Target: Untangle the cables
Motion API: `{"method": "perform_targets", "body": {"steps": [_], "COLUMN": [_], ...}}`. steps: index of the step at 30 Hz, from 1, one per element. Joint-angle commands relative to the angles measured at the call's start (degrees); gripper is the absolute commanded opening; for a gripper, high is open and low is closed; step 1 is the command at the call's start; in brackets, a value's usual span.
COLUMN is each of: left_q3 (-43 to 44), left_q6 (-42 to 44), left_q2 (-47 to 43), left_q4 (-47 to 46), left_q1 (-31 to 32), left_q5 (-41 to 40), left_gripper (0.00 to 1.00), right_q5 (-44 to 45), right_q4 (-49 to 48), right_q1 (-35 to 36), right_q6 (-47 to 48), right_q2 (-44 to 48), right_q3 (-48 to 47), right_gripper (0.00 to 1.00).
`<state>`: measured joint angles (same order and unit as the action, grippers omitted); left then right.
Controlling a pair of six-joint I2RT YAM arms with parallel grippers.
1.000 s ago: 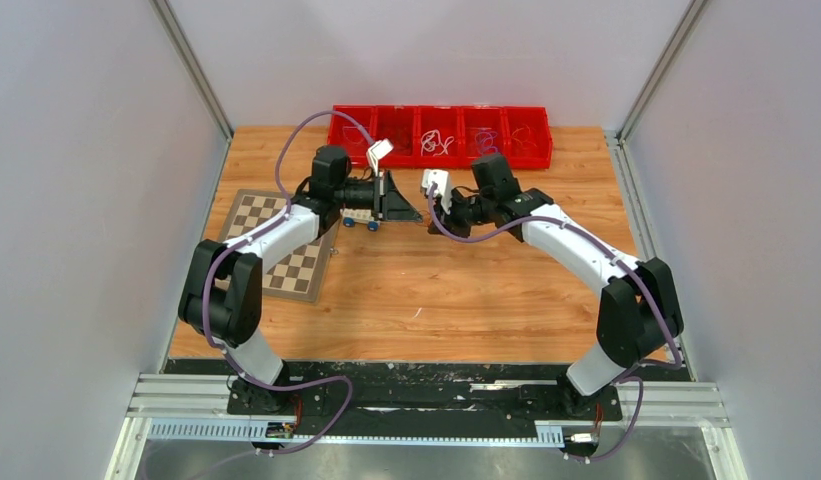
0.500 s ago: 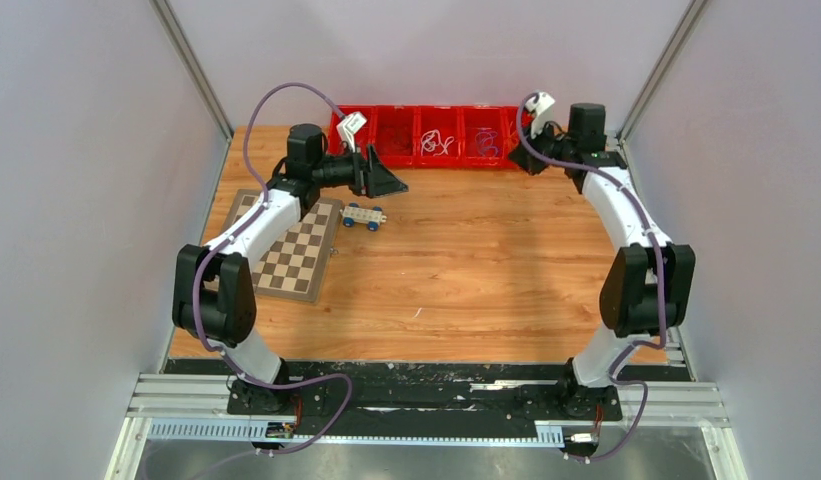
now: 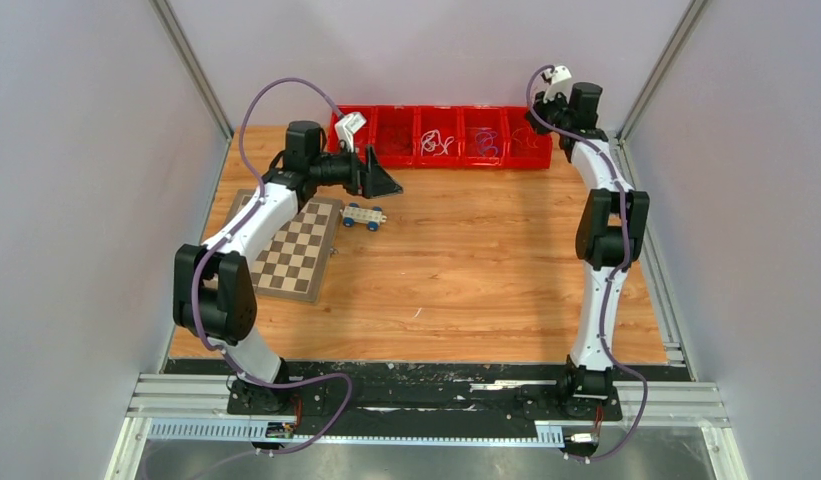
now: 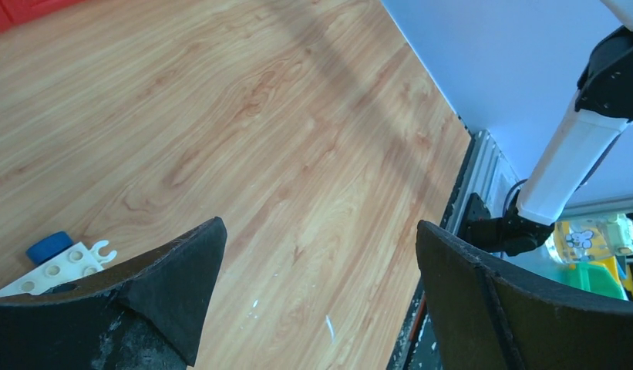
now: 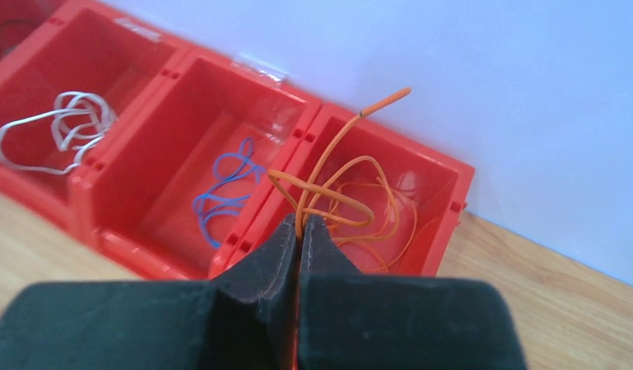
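My right gripper (image 5: 301, 225) is shut on a thin orange cable (image 5: 386, 101), whose loops and free end stick up over the rightmost compartment of the red bins (image 5: 444, 173). More orange strands lie inside that compartment. A blue cable (image 5: 220, 199) lies in the compartment to its left and a white cable (image 5: 74, 99) in the one after. From above, the right gripper (image 3: 539, 118) is at the bins' right end. My left gripper (image 4: 321, 227) stands wide open and empty over bare wood, near the bins' left end (image 3: 391, 183).
A small white toy car with blue wheels (image 3: 363, 216) sits on the table just below the left gripper, its end showing beside the left finger (image 4: 58, 258). A chessboard mat (image 3: 296, 250) lies at the left. Grey walls enclose the table on three sides.
The two grippers were close together over the table's middle. The right arm has swung back to the far right bin with the orange cable; the left gripper has opened and drawn back left.
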<state>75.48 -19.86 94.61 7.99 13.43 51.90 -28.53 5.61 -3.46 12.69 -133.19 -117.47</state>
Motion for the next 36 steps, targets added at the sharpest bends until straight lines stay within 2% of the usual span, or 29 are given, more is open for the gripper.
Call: {"method": "perform_targets", "body": {"steps": [1, 2, 4, 6, 10, 13, 18, 21, 25, 26, 28, 32, 36], "left_q3": [3.83, 4.62, 5.48, 6.22, 7.77, 8.26, 9.31, 12.19, 24.13, 24.90, 23.66, 13.95, 7.02], "left_q6": [3.85, 4.08, 4.87, 5.55, 8.11, 9.44, 11.77, 12.61, 20.31, 21.40, 23.21, 26.19, 26.97], "left_q2": [1.90, 2.42, 2.98, 3.25, 3.03, 1.89, -1.17, -2.43, -0.02, 0.02, -3.07, -9.86, -11.22], "left_q4": [3.70, 4.75, 5.90, 7.11, 11.12, 14.17, 20.56, 26.11, 44.89, 46.49, 47.46, 43.52, 44.70], "left_q1": [-1.40, -1.70, -2.19, -2.53, -2.96, -3.58, -6.49, -9.90, -12.69, -12.88, -14.70, -16.10, -16.13], "left_q5": [-0.50, -0.58, -0.88, -1.49, -3.34, -5.53, -8.30, -11.50, -17.70, -19.46, -20.66, -26.61, -30.35], "left_gripper": [1.00, 1.00, 1.00, 1.00, 1.00, 1.00, 1.00, 1.00, 1.00, 1.00, 1.00, 1.00, 1.00], "right_q5": [2.60, 2.58, 2.45, 1.66, 0.10, -0.19, -2.27, -2.86, -2.57, -2.49, -2.29, -2.20, -0.64], "right_q4": [-7.80, -7.79, -7.65, -7.26, -6.18, -5.84, 0.15, 6.26, 14.72, 16.53, 19.21, 22.11, 23.62], "right_q1": [0.12, 0.12, 0.12, 0.12, 0.12, 0.12, 0.04, 0.04, -0.58, -0.82, -1.37, -3.26, -4.00], "right_q6": [-1.31, -1.15, -1.40, -1.91, -1.36, -0.03, 1.80, 2.71, 2.64, 2.73, 3.02, 2.48, 3.59], "right_q2": [-6.02, -7.16, -8.26, -7.43, -1.83, 5.59, 18.61, 26.03, 35.19, 37.46, 41.47, 49.32, 55.96], "right_q3": [-8.81, -9.85, -11.17, -11.01, -6.70, -0.85, 9.69, 15.26, 23.92, 26.69, 32.68, 45.15, 55.87], "right_gripper": [0.01, 0.11, 0.41, 0.56, 0.69, 0.79, 0.97, 1.00, 1.00, 1.00, 1.00, 1.00, 1.00]}}
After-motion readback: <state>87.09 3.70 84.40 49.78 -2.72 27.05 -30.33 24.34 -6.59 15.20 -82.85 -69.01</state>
